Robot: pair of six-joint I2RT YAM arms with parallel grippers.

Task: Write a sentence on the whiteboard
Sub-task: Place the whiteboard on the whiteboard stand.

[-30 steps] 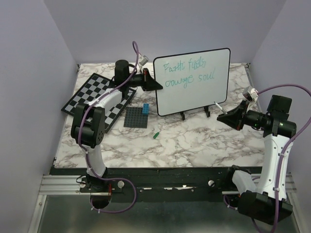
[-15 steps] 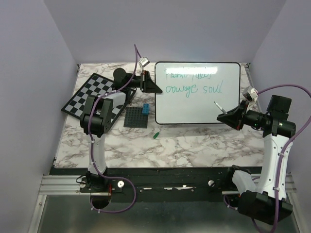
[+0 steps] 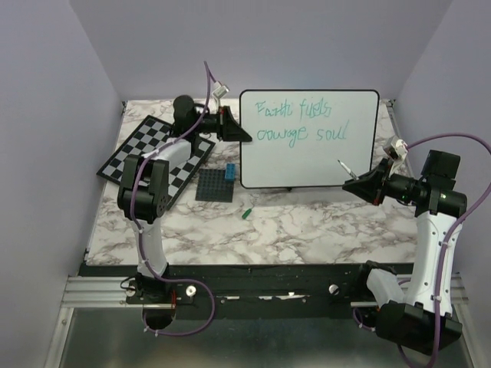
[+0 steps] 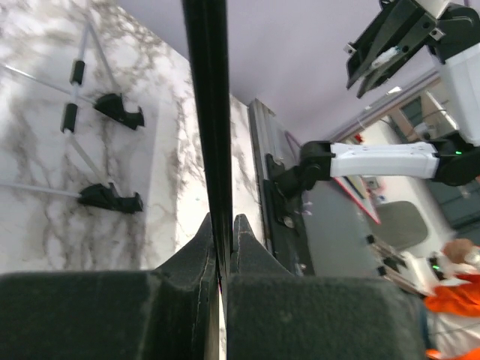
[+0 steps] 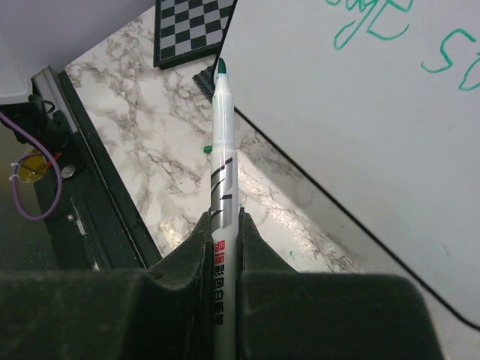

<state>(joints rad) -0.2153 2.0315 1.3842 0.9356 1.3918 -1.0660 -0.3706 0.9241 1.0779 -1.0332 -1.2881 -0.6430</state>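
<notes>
Two shut grippers — left gripper [image 4: 223, 225] pinches the whiteboard [image 3: 307, 165] by its left edge; right gripper [image 5: 223, 221] clamps a marker [image 5: 223, 150], tip near the board's lower right.

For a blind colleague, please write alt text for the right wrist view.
The right claw grips a white marker with a bare green tip, beside the whiteboard bearing teal writing. Marble table and a chessboard lie beyond.

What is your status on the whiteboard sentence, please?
Left gripper shut on whiteboard edge. Right gripper shut on marker. Sentence on board, two lines. Small green cap on table in front, apart.
</notes>
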